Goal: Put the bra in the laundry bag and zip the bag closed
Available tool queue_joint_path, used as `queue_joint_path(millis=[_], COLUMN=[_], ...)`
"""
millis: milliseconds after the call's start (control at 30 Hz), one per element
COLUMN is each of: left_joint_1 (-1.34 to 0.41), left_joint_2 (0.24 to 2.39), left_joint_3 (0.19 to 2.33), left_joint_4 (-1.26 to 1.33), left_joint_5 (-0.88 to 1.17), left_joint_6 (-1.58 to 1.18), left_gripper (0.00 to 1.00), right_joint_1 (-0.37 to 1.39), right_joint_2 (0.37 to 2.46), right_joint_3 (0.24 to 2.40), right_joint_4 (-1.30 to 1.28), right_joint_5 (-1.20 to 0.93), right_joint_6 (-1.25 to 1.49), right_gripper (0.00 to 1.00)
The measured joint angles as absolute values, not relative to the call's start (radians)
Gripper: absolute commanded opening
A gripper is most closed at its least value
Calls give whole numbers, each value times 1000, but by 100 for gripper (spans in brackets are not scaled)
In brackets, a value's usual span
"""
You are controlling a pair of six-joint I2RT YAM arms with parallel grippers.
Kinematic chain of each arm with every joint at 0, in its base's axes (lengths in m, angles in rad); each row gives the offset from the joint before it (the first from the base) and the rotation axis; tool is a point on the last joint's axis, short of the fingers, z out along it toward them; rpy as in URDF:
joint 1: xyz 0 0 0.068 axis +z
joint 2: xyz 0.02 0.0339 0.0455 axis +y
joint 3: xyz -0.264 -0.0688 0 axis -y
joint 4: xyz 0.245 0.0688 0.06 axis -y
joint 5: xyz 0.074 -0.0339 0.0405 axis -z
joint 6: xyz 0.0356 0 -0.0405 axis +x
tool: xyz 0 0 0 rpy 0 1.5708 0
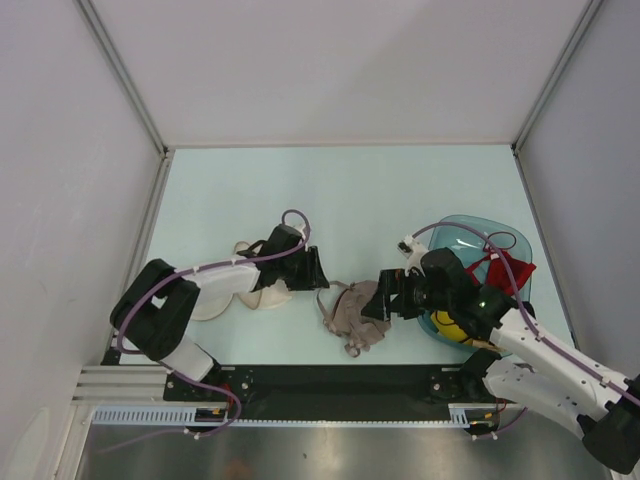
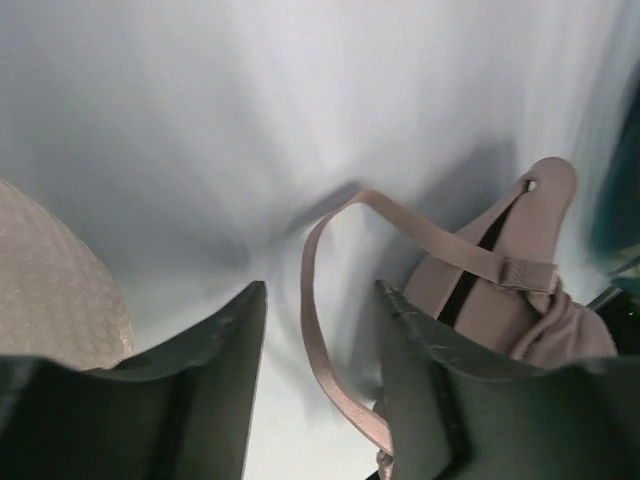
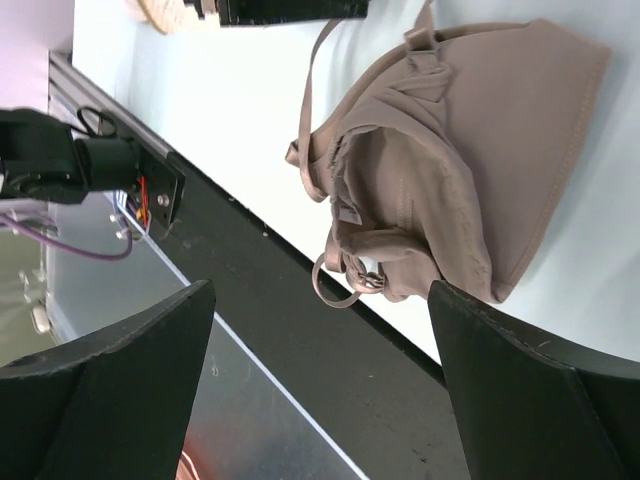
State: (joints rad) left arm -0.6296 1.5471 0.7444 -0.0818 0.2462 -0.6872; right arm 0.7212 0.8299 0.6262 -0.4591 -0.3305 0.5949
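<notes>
The bra [image 1: 352, 315] lies crumpled on the table [image 1: 400, 190] near its front edge, between both pincers. Left pincer [image 1: 321, 271]: released, with one strap looping between its fingers, apparently unpinched. Right pincer [image 1: 386, 297]: released wide beside the bra. The laundry bag [image 1: 268, 296] lies beneath the left arm.

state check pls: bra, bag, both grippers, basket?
bra: crumpled on the table, outside the bag, not gripped.
laundry bag: on the table beneath the left arm; zip not visible.
left gripper: open, empty, a bra strap lying beyond the gap.
right gripper: open wide, empty, facing the bra.
teal basket: upright; red bra over its rim, yellow-and-black garment at its near side.
</notes>
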Motion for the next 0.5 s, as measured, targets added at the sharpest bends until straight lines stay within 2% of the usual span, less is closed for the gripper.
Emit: queue_joint_path(millis=[67,133,167,233,267,500], left_joint_1=[-632,-633,-634,-635,-637,-677], left_joint_2=[1568,1581,1582,1581,1579,1448], left_joint_3=[744,744,744,745,745,757], left_joint_4=[-83,-84,-86,-86,-87,-169], left_joint_5=[247,247,248,247,247,196], left_joint_6=[-682,-675,-670,-663,-657,-628], left_gripper=[39,28,22,3,0,0], right_joint_1=[716,713,713,713,715,725], right_joint_2=[814,799,792,778,772,760], right_joint_3=[619,601,588,553,532,467], right_joint_4=[-460,-461,-459,-452,-445,-444], right_joint_5=[-318,-301,-296,-294,-294,-282], right_joint_6=[612,646,667,712,730,777], right_gripper=[90,90,91,91,92,93])
